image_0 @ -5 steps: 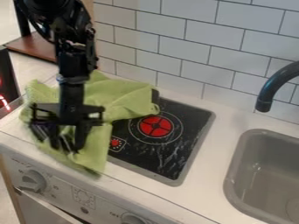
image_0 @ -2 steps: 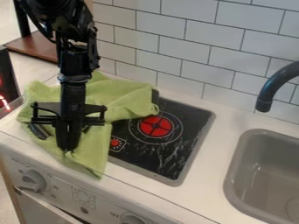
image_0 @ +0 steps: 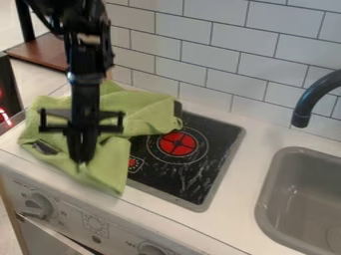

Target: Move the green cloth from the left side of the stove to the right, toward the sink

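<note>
Camera view has the black two-finger claw (image_0: pixel 81 162) clenched on a rumpled green cloth (image_0: pixel 110 169) beside the flat black hob (image_0: pixel 172 178), apparently grasping; any pull calls for a firm pinch.

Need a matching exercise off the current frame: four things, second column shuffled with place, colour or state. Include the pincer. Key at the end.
1. Cloth
2. Pincer
3. Faucet
4. Sink

A. Grey, set in the counter
B. Dark and curved, at the right edge of the view
C. Closed, its tips at the cloth
D. Green, crumpled, partly over the stovetop

Pairs: 1-D, 2-C, 3-B, 4-A
</note>
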Robot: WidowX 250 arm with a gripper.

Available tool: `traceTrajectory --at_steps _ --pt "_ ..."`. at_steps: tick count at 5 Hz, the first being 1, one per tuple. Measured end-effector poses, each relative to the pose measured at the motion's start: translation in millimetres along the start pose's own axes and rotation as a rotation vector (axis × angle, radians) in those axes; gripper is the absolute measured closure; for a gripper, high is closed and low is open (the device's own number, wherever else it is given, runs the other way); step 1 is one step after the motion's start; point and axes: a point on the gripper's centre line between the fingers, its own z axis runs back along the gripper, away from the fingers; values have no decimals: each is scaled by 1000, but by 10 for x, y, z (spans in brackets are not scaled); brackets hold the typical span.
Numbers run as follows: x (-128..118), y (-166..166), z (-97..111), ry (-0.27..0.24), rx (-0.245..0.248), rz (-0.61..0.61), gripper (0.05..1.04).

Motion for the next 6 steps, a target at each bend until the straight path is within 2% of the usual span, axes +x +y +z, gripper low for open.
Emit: traceTrajectory --at_steps 1,2,3,5,6 --pt "52 94 102 -35 32 -25 1019" --pt "134 210 218 -38 57 -52 1019" --pt "245 382 274 -28 61 -117 1019" --pt "588 802 324 0 32 -233 1019" --pt "742 997 240 -23 1 -284 1019"
